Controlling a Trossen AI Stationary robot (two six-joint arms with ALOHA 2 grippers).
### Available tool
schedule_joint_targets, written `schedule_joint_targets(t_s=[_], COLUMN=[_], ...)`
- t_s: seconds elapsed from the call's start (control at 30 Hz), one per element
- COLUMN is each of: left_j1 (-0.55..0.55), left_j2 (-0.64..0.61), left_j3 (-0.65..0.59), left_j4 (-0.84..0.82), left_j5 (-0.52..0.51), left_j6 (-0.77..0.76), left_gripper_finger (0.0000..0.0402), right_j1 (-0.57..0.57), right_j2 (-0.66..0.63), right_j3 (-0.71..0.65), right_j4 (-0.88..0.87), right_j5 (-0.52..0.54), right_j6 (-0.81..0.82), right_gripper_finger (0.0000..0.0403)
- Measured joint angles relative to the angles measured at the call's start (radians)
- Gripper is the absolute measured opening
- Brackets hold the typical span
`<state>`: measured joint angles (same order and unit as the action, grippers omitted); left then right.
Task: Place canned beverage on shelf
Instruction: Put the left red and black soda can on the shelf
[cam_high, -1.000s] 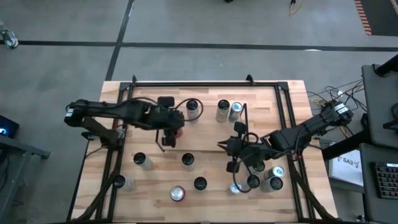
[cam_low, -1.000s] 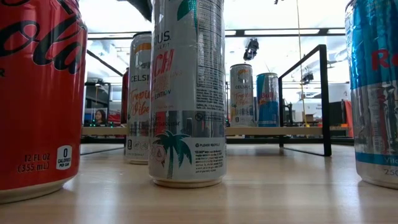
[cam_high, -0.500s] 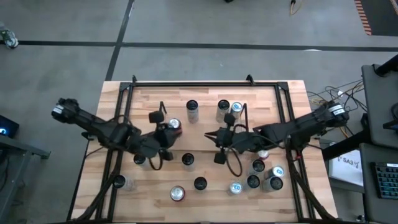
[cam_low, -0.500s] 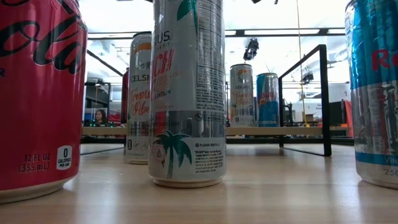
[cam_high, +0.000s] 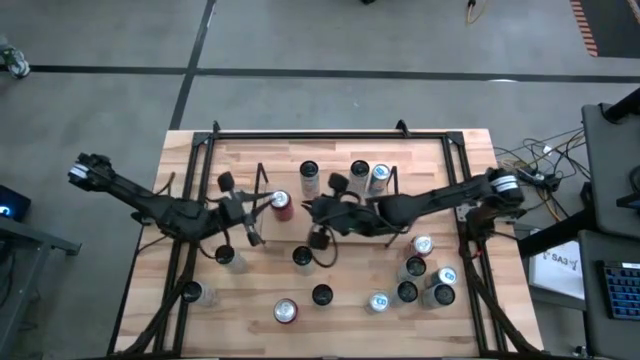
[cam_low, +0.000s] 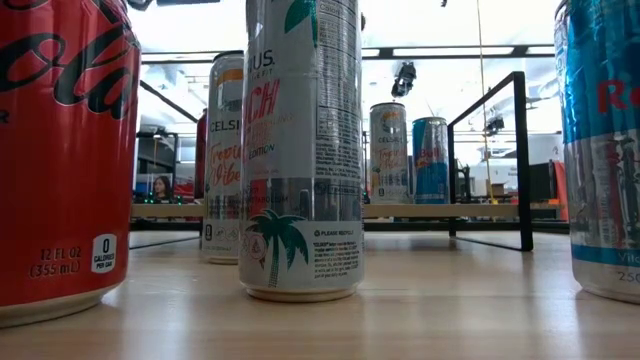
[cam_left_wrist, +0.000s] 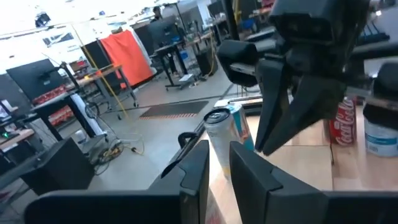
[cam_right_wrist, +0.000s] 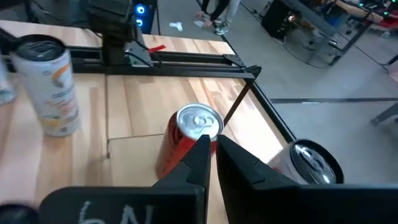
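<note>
- Overhead, I am looking down on a light wood table (cam_high: 330, 275) ringed by a black tubular frame (cam_high: 300, 133), with grey floor around it and a desk with a keyboard off to one side.
- Level with the tabletop, I am seeing a bright workshop beyond the cans, with ceiling lights and a person sitting far back.
- Standing toward the far half of the table is the shelf (cam_high: 325, 195), its long axis running across the table from the left arm's side to the right arm's, thin black wire end frames rising at each end and a pale wood base between them.
- Upright on the shelf are a red cola can (cam_high: 281, 203), two dark-topped cans (cam_high: 308, 175) and a silver-topped can (cam_high: 368, 177).
- More cans (cam_high: 420, 280) are standing loose on the near part of the table.
- Reaching over the shelf, my right gripper (cam_right_wrist: 210, 144) is hanging just beside the red cola can, its fingers pressed together on nothing.
- Beside the shelf's end frame, my left gripper (cam_left_wrist: 219, 149) is hovering with its fingers nearly together and gripping nothing.
</note>
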<state>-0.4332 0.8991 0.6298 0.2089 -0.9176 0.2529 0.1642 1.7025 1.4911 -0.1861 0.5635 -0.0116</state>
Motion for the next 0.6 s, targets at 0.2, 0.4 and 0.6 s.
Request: schedule_joint_targets(t_s=[0.2,0.4,0.6], left_j1=[0.000,-0.001,-0.001], left_j2=[-0.086,-0.113,-0.099], left_j3=[-0.071,-0.089,-0.089], left_j4=[0.054,0.053,0.053], left_j5=[0.002,0.002,0.002], left_j6=[-0.006,-0.052,-0.030], left_gripper_finger=[0.0046,0.0046,0.0046], right_j1=[-0.035,-0.052,-0.067], right_j2=[0.096,0.170,0.226], right_j3=[0.122,0.213,0.243], right_j4=[-0.071,-0.161,-0.209], right_j5=[-0.075,-0.127,-0.122], right_j6=[0.033,0.085,0.146], right_gripper_finger=[0.0018,0.0018,0.0018])
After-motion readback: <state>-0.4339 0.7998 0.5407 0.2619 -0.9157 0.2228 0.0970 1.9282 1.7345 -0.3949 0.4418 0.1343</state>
